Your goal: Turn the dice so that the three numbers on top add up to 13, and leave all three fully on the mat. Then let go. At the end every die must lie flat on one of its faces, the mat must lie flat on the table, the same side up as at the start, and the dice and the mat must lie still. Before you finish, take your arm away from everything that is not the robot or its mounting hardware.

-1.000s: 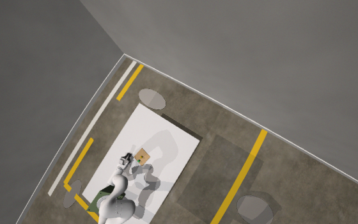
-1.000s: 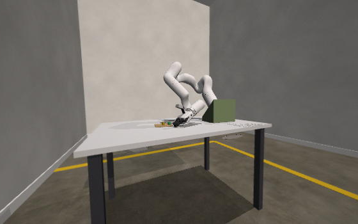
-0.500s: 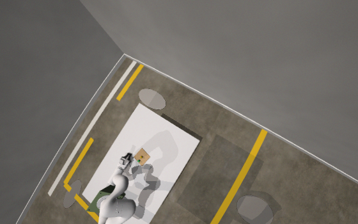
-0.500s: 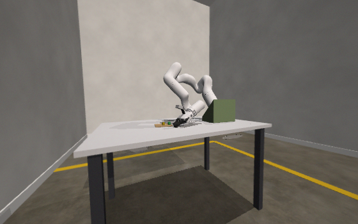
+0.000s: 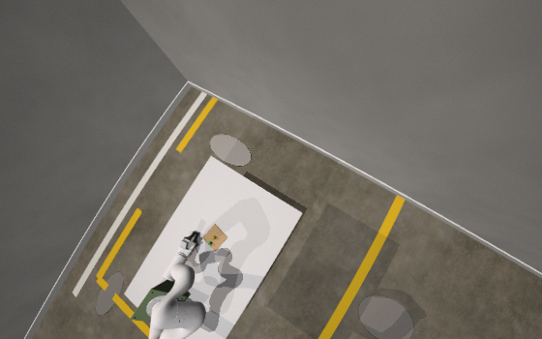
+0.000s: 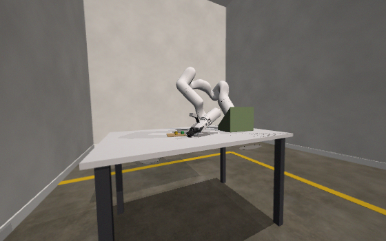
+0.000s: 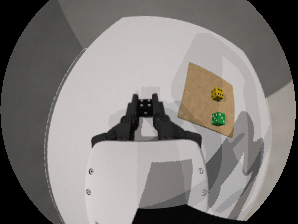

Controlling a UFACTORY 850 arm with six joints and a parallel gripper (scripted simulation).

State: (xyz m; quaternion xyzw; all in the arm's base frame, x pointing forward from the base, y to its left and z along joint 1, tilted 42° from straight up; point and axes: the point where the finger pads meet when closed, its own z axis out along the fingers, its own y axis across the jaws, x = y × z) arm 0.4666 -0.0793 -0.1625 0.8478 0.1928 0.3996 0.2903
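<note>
rounded white arm (image 5: 179, 317) (image 6: 192, 94), black-fingered hand (image 5: 195, 234) (image 6: 189, 134) (image 7: 145, 101), screws (image 7: 91, 171) dotting white casing (image 5: 187, 243) (image 6: 203, 123) (image 7: 115, 170)

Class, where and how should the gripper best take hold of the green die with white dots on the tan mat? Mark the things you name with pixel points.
I would grip the green cube-shaped die with white dots (image 7: 218, 119) (image 6: 183, 132) across two opposite upright sides, coming from above. It looks flat on the tan square mat (image 7: 202, 95) (image 6: 172, 135), and the yellow die (image 7: 217, 94) (image 6: 176, 132) stands apart, probably leaving finger room.
</note>
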